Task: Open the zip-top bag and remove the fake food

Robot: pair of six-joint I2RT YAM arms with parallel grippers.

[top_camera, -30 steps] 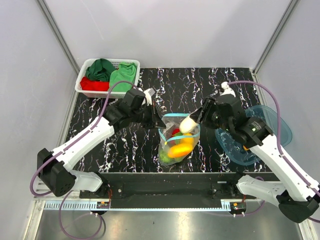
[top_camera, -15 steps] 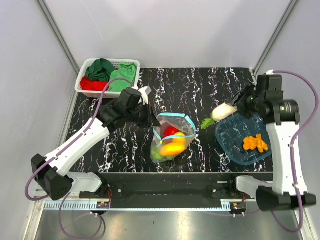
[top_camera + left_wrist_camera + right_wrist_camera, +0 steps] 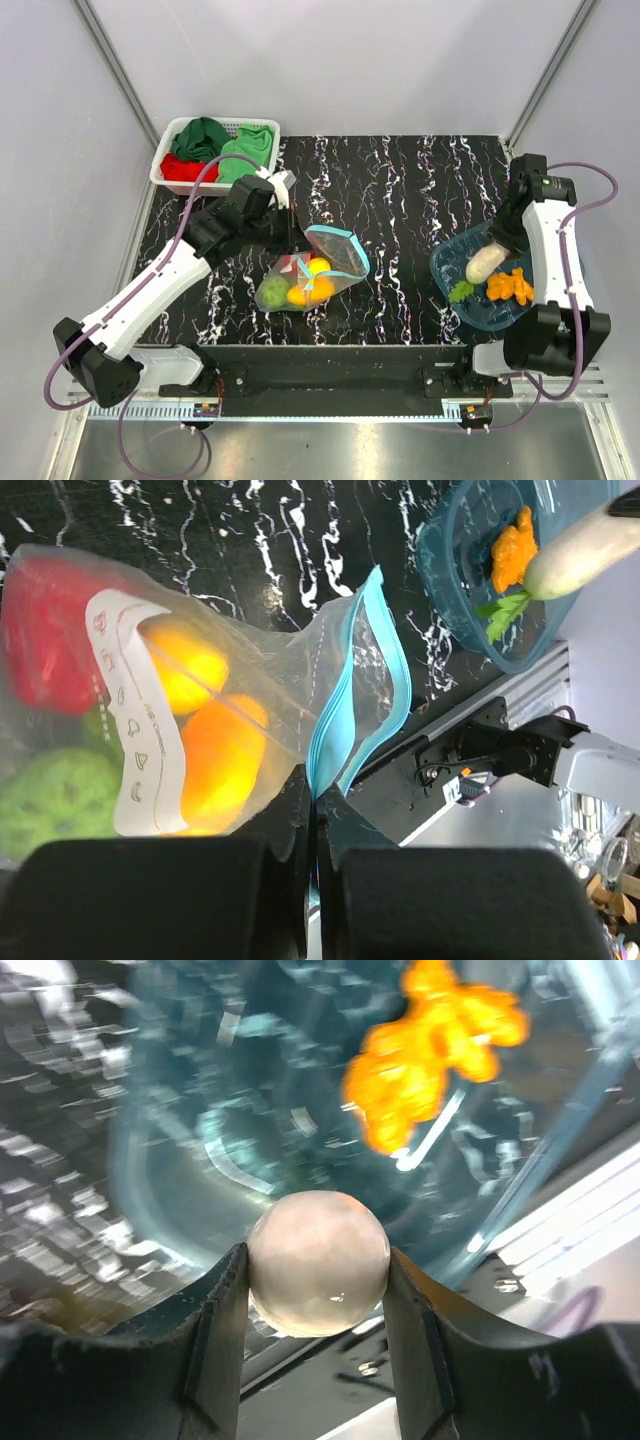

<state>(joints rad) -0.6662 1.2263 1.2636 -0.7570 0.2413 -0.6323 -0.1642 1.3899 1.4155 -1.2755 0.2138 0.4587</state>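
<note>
Left fingers (image 3: 298, 825) fully closed, pinching blue zip edge of zip-top bag (image 3: 250, 670)
Right fingers (image 3: 225, 1300) apart by width of pale white piece (image 3: 318, 1278), clamping it above teal tub (image 3: 190, 1100)
White label strip (image 3: 135, 720) on bag, print unreadable
Bag held above table (image 3: 400, 190), red, yellow, orange, green fake food (image 3: 215, 765) inside, just beyond left fingers

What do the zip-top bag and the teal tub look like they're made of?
The zip-top bag: thin clear plastic film, glossy; creases, and the fake food shows through. The teal tub: translucent plastic, probably rigid; its rim holds shape and the tabletop shows through.
</note>
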